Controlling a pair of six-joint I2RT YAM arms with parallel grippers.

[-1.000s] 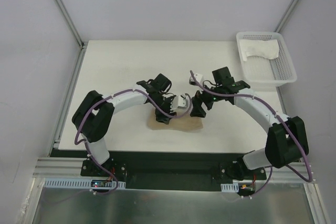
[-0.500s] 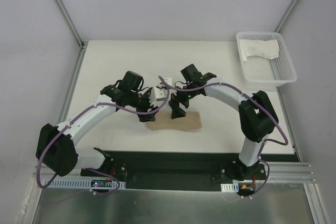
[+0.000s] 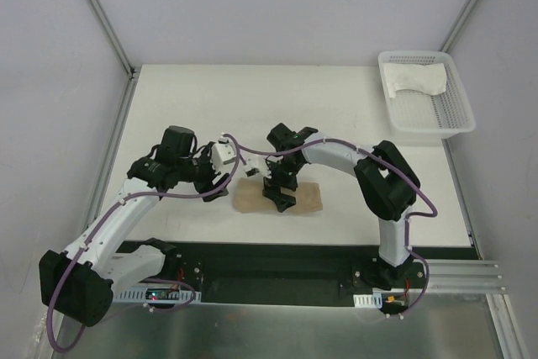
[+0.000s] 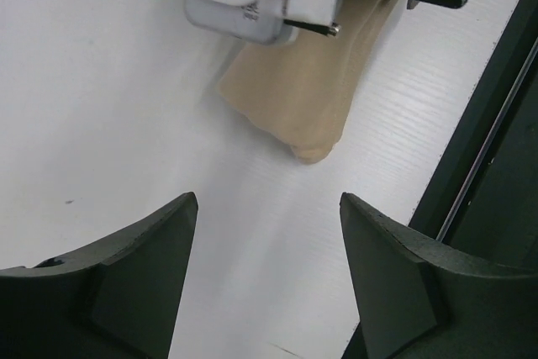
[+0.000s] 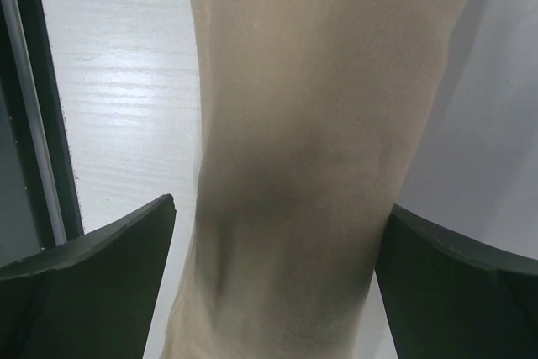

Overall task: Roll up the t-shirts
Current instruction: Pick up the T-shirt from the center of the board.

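Tan t-shirt (image 3: pixel 307 199) on the desk (image 3: pixel 210 98), centre, near the front edge, lying crosswise. Already folded or rolled into a long narrow band, cannot tell which; plain light brown, fine knit, soft creases mid-length in the right wrist view, one rounded end visible in the left wrist view. Right tool (image 3: pixel 280 195) directly over the band, spread wide, one finger on each side of the cloth, strip of bare desk showing between one finger and the tee, nothing pinched. Left tool (image 3: pixel 218 181) just beside the band's left end, spread apart over bare desk, nothing between the fingers. White basket (image 3: pixel 461 115) at the far right corner of the desk, well apart from both tools. Inside it, a white t-shirt (image 3: pixel 416 80), bunched toward the back end.
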